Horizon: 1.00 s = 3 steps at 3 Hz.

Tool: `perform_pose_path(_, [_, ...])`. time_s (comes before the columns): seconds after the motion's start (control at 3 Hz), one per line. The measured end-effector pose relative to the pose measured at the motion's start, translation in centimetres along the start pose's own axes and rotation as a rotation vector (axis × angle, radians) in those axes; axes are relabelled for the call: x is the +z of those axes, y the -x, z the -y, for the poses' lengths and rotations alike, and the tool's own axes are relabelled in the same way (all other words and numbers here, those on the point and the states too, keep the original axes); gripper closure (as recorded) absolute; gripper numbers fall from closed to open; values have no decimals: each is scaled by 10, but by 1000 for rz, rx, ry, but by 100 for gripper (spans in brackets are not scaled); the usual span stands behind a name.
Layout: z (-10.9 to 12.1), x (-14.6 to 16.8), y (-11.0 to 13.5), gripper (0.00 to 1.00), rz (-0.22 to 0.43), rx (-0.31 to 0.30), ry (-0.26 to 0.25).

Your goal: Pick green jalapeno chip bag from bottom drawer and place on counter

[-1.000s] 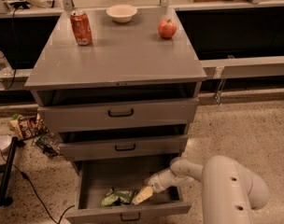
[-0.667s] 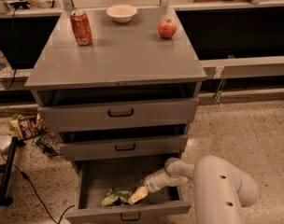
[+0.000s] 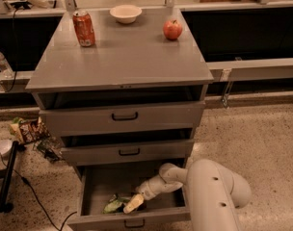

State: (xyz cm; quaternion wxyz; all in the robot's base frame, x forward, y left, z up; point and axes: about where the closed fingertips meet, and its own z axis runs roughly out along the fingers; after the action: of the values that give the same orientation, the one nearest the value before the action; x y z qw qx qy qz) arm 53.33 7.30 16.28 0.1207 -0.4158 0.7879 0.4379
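My gripper (image 3: 133, 204) sat low inside the open bottom drawer (image 3: 108, 182), near its front wall, its tip against the right edge of the green jalapeno chip bag (image 3: 115, 204). Open or closed: could not tell. The bag lay crumpled on the drawer floor, toward the front. My arm (image 3: 204, 182) reached in from the right. On the counter (image 3: 122, 57) above: red can (image 3: 84, 28) at left, pale bowl (image 3: 126, 13) at the back, apple (image 3: 172, 30) at right.

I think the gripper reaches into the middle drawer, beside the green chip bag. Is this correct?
Not quite: the drawer is wrong. The camera view shows the gripper reaching into the bottom drawer, the open one, beside the green chip bag.
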Motion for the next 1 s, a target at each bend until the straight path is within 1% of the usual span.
perform_pose_path(0.33, [2,19,11,15,-3,-37,7])
perform_pose_path(0.67, [3,39,19,36,-13,-72,28])
perform_pose_path(1.0, [5,52,21,60,-24,-96,49])
